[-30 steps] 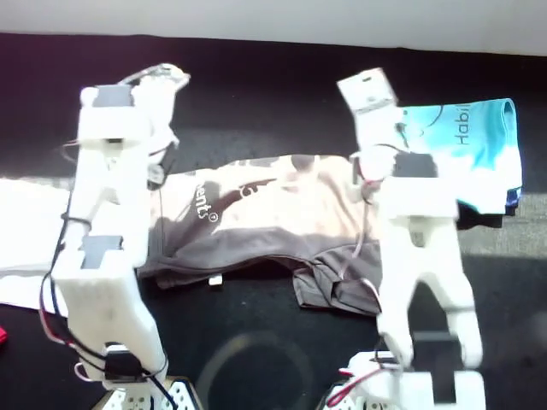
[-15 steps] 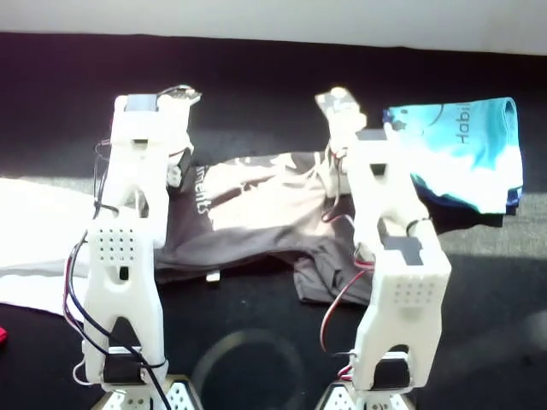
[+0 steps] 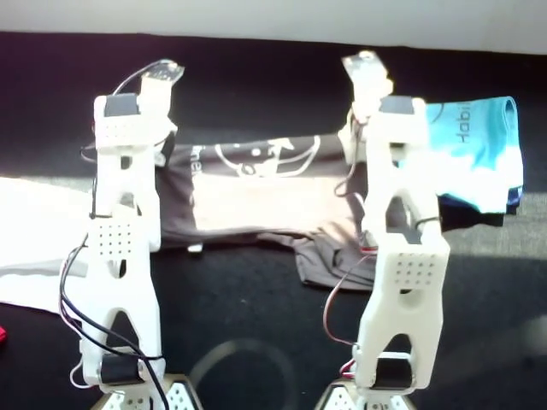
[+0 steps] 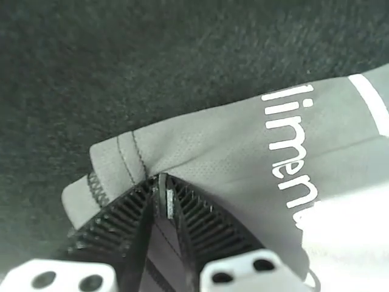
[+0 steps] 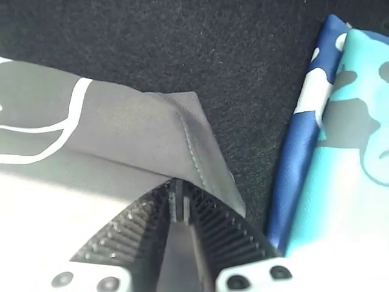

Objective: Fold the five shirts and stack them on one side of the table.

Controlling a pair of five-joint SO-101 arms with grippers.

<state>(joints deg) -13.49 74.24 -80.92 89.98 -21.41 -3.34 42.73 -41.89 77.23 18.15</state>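
Black table (image 3: 256, 68) is covered at frame centre by the grey shirt (image 3: 256, 192), spread between both arms. A white garment (image 3: 34, 222) is seen at the left edge, a folded turquoise shirt (image 3: 479, 145) upper right. The grey shirt's left corner is pinched in the closed left gripper (image 4: 161, 196). Its right corner, just beside the turquoise shirt, is clamped in the closed right gripper (image 5: 178, 201).

Matt fine-mesh cloth shirt (image 4: 243, 152), ribbed plastic left claw (image 4: 163, 194); rough felt table (image 4: 121, 61)

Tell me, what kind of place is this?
Likely a robot lab: a dark table, left gripper and right gripper pinching a grey shirt, a folded blue shirt beside it.
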